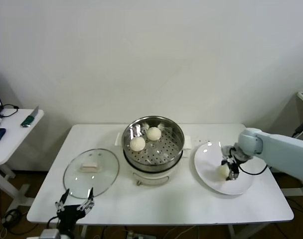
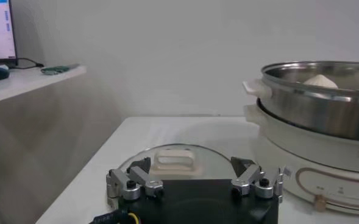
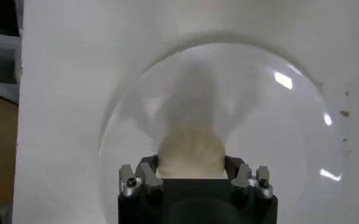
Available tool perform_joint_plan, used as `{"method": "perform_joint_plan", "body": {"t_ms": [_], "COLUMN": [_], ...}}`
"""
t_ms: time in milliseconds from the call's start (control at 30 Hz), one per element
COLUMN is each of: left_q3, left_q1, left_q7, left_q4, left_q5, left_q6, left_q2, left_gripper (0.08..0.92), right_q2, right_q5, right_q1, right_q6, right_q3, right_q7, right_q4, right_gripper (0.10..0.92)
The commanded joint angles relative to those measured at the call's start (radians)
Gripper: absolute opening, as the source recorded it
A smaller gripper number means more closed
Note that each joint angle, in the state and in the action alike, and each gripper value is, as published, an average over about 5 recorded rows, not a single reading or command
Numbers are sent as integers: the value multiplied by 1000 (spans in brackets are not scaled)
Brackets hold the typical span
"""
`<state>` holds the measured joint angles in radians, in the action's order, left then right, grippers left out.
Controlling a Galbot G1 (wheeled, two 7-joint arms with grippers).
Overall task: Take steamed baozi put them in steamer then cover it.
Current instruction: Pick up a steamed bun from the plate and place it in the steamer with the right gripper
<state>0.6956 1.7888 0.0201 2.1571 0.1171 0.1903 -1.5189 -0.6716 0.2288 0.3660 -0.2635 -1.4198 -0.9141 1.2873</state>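
**Stock on the table: two buns in, one under my right jaws, lid waiting**

1. White rectangular table (image 1: 156, 204). It carries everything below. Bare top runs along the near edge and between the pieces, so I judge there is room to swing an arm across.

2. Round shiny steel steamer basket with a perforated floor (image 1: 167, 149), seated on a white electric pot base (image 1: 150, 177), mid-table. Uncovered. About half its floor is free, so more buns will fit.

3. Round glass lid with a white handle (image 1: 91, 172), flat on the table just to the left of the steamer, close to the front edge. Not yet placed; covering is the last step.

4. Flat white round plate (image 1: 207, 168), just to the right of the steamer, its far side near the table's right edge.

5. Right gripper (image 1: 230, 170), down over the plate. The right wrist view shows its fingers (image 3: 147, 177) standing either side of a bun, closed in against its flanks; I judge the bun gripped but not yet lifted off the plate.

6. Left gripper (image 1: 74, 201), parked in the air at the near edge just in front of the lid, fingers spread wide and empty.

7. Small round cream-white steamed buns: two already lie in the steamer (image 1: 138, 144) (image 1: 154, 133), well apart from the rim; one (image 1: 223, 171) sits on the plate between the right fingers. I can see no fourth. Left to do: carry this bun over the steamer wall, then set the lid.
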Motion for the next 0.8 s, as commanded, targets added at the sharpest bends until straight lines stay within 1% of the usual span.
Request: {"method": "perform_joint_plan", "body": {"t_ms": [33, 167, 267, 367, 500, 633, 800], "left_q3": [-3, -6, -6, -6, -6, -5, -2], "left_q1": [0, 2, 3, 5, 9, 15, 25], "left_q7": [0, 0, -1, -1, -1, -2, -3], "left_q4": [2, 5, 7, 10, 15, 21, 28], "left_q5": [-8, -12, -15, -16, -17, -18, -18], "left_q6": [1, 2, 2, 2, 2, 2, 1], "left_q2": [-2, -4, -5, -5, -5, -6, -4], "left_gripper": [823, 823, 823, 823, 823, 823, 823], "right_q2": [-62, -163, -231, -296, -380, -467, -554], "right_q5": [67, 106, 116, 113, 87, 40, -39], "right_q1": [418, 620, 718, 777, 795, 749, 636], "right_q6": [193, 366, 444, 494, 541, 552, 542], "right_q3": [-213, -306, -311, -290, -241, -194, -161], "right_q7": [-81, -118, -130, -128, -117, -100, -69], "right_q4": [44, 35, 44, 91, 185, 271, 307], "right_gripper": [704, 704, 704, 704, 704, 704, 705]}}
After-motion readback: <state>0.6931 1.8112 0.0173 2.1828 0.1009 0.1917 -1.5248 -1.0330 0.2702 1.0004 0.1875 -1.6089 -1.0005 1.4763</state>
